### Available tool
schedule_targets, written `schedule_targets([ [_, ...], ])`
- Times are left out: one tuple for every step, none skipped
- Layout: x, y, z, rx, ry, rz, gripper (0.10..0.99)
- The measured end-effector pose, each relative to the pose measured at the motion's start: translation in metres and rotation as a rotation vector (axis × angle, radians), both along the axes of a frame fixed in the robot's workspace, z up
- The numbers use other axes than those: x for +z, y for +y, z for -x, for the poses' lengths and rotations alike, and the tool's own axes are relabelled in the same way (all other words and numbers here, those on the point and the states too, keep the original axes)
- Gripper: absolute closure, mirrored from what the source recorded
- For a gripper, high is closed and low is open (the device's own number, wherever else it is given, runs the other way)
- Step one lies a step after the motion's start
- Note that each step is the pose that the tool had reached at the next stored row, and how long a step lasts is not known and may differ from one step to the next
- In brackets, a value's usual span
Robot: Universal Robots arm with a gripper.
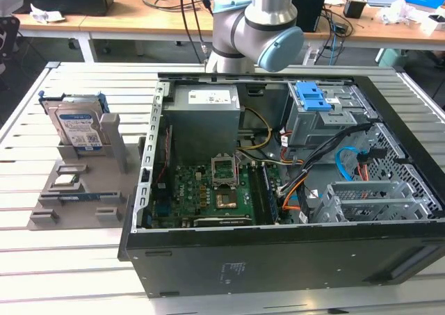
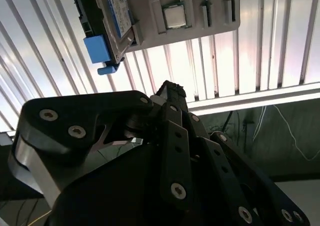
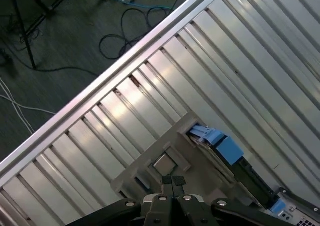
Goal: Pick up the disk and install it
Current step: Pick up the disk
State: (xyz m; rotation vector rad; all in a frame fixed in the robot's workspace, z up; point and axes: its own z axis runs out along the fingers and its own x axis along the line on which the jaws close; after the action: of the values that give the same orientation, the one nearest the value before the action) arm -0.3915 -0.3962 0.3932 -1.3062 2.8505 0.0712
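The disk [image 1: 80,127] stands on edge in a slot of the grey holder [image 1: 104,190], on the exterior view's left. It is a silver drive with a white-and-blue label and a blue carrier frame. In both wrist views I look down on it from well above: the disk [image 2: 117,11] shows its label only in the second, and its blue frame [image 3: 222,143] juts from the holder. My gripper [image 3: 173,180] hangs high over the holder with its fingertips [image 2: 170,89] pressed together on nothing. The arm's elbow [image 1: 254,30] is behind the computer case.
An open black computer case [image 1: 278,259] fills the middle and right, with a grey power-supply box [image 1: 205,117], a blue latch plate [image 1: 313,96], a motherboard [image 1: 208,190] and a metal drive cage [image 1: 375,200]. The holder also carries a processor chip [image 2: 175,16]. Slatted aluminium table [image 3: 260,51]; cables on the floor [image 3: 125,36].
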Motion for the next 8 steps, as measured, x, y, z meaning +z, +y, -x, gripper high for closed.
schedule_targets([
  [0.0000,0.0000,0.0000,0.013,0.0000,0.000,0.980],
  [0.0000,0.0000,0.0000,0.030,0.0000,0.000,0.980],
  [0.0000,0.0000,0.0000,0.041,0.0001,0.000,0.980],
  [0.0000,0.0000,0.0000,0.072,0.0000,0.000,0.980],
  [0.0000,0.0000,0.0000,0.085,0.0001,0.000,0.980],
  [0.0000,0.0000,0.0000,0.096,0.0000,0.000,0.980],
  [0.0000,0.0000,0.0000,0.116,0.0000,0.000,0.980],
  [0.0000,0.0000,0.0000,0.134,0.0000,0.000,0.980],
])
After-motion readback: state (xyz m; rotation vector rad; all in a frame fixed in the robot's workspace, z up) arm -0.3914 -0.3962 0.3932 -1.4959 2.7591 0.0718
